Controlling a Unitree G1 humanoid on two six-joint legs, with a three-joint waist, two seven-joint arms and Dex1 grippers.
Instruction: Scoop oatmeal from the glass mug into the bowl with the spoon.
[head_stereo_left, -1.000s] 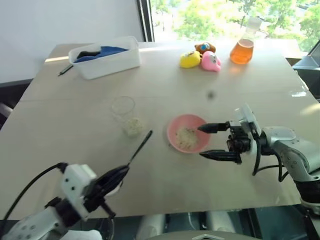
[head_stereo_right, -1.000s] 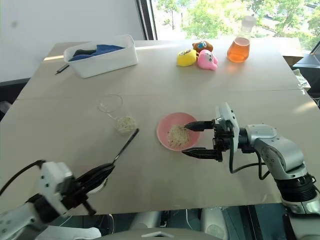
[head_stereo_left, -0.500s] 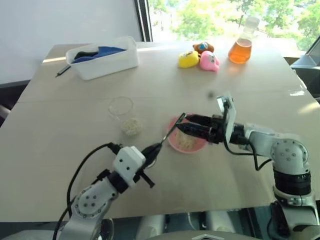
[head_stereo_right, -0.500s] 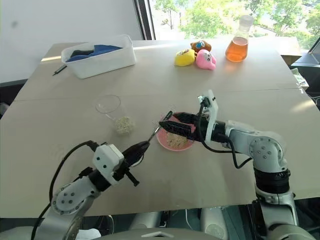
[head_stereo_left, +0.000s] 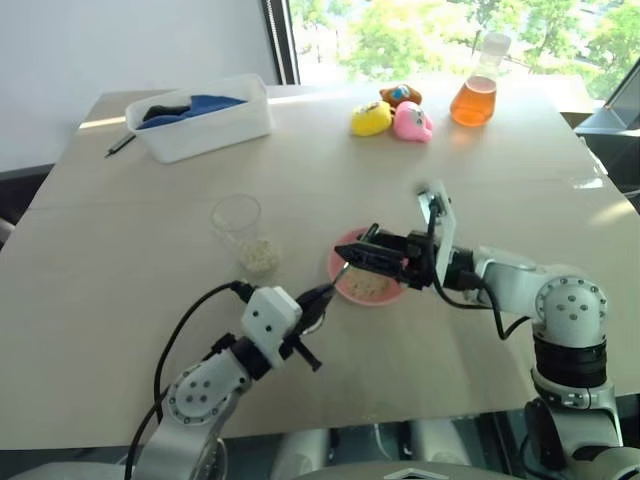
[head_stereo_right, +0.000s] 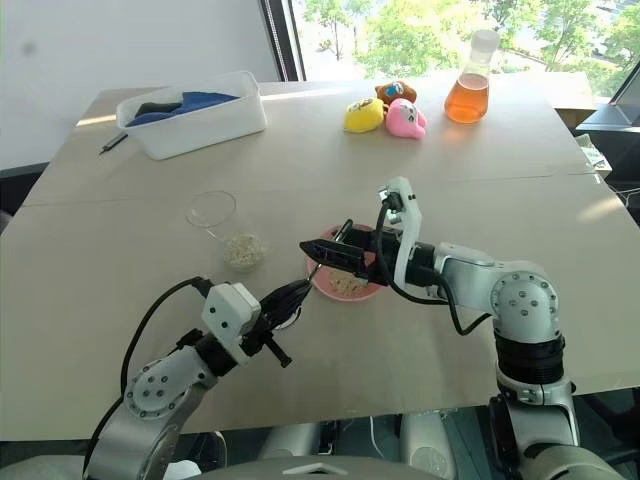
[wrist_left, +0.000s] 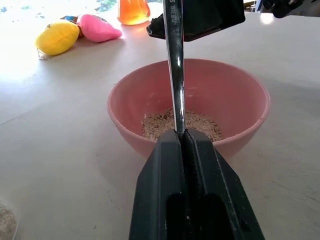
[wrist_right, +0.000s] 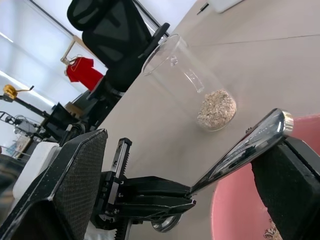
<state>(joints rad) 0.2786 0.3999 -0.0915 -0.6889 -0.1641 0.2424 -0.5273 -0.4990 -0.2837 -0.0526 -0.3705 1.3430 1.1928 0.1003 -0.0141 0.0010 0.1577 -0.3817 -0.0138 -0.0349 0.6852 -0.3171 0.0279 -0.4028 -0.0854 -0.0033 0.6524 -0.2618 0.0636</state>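
Observation:
The spoon (wrist_left: 174, 75) is held low on its silver handle by my left gripper (wrist_left: 184, 135), which is shut on it just short of the pink bowl (head_stereo_left: 340, 287). The handle slants up over the bowl's near rim, and its tip (wrist_right: 281, 120) lies between the spread fingers of my right gripper (head_stereo_left: 356, 258). That gripper is open, reaching in level from the right above the bowl. A thin layer of oatmeal (wrist_left: 197, 122) lies in the bowl. The glass mug (head_stereo_left: 240, 222) stands upright to the left, with more oatmeal (wrist_right: 217, 107) at its bottom.
At the far left stands a white tub (head_stereo_left: 200, 125) holding blue cloth, with a dark pen (head_stereo_left: 120, 144) beside it. Yellow (head_stereo_left: 369, 119), pink (head_stereo_left: 412, 121) and brown (head_stereo_left: 399, 95) toys and a flask of orange liquid (head_stereo_left: 474, 98) stand along the far edge.
My left arm has swung in toward the bowl with the spoon. The right gripper has rolled and shifted left over the bowl, around the handle's end. Both have moved only a little in the last half second.

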